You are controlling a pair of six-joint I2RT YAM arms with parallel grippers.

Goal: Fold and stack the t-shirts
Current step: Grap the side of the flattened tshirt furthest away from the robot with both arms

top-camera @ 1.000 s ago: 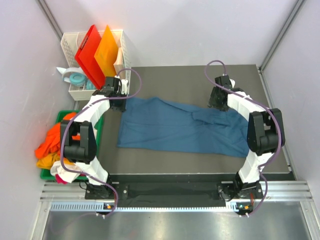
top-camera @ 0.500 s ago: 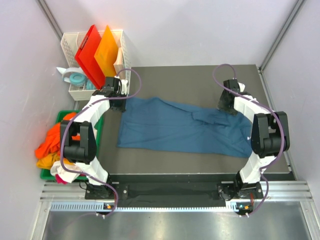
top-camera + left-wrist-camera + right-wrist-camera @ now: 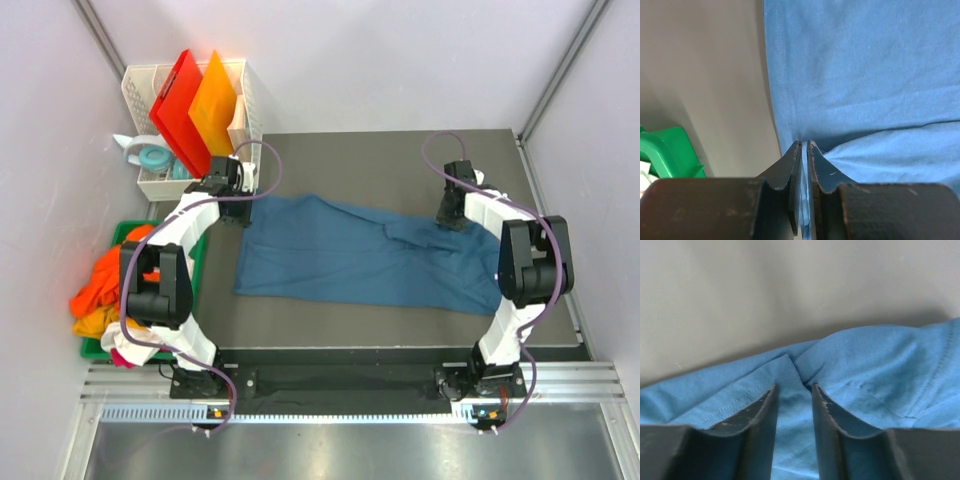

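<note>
Fabric of the teal-blue t-shirt (image 3: 360,262) sits pinched in the left gripper (image 3: 804,146), so the right gripper (image 3: 792,389), spread astride the far hem, should clamp squarely before lifting.

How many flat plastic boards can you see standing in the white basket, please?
2: a red board on the left and an orange board beside it, both leaning in the white basket. More could be hidden behind them.

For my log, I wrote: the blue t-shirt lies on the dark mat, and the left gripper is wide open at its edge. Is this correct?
No: the left gripper is shut, pinching the blue t-shirt at its edge; the left wrist view shows it. The rest holds.
</note>
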